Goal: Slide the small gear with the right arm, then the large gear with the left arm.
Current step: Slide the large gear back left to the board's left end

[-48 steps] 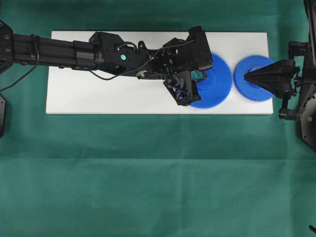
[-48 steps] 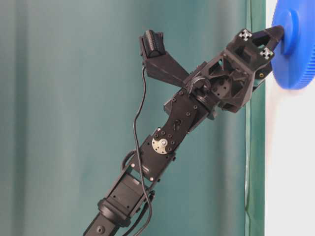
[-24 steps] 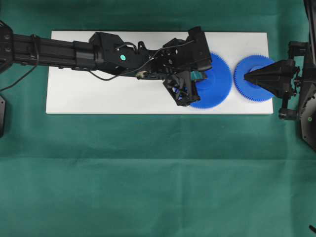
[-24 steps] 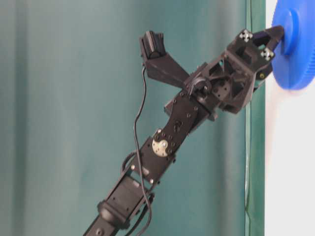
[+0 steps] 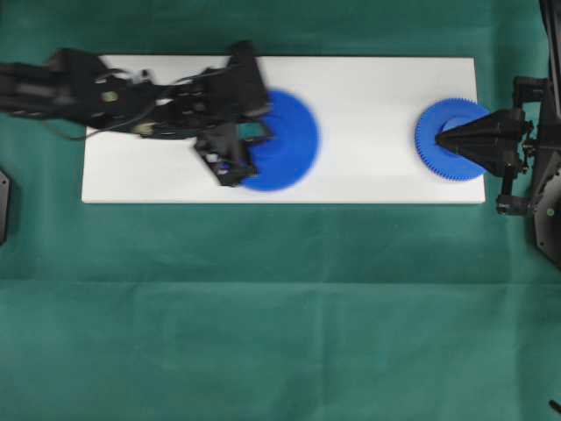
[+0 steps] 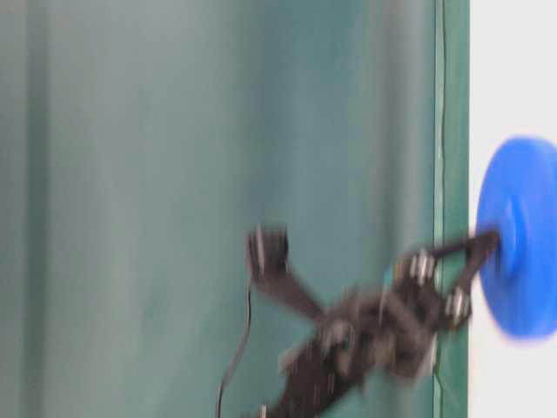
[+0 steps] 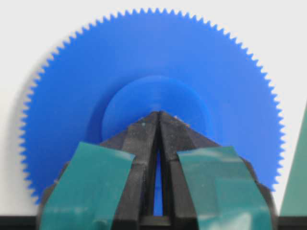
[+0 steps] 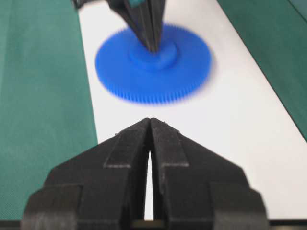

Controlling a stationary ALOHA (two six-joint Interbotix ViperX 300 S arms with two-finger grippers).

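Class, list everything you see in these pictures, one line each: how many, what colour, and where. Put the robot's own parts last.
large gear: one, blue, on the white board left of its middle, blurred.
small gear: one, blue, near the board's right end.
white board: one, white, lying on the green cloth.
green cloth: one, green, covering the table.
left arm: one, black, stretched over the board's left part.
left claw: one, black with teal tape, shut, tip on the large gear's hub.
right arm: one, black, at the right edge.
right claw: one, black, shut, tip over the small gear's hub.
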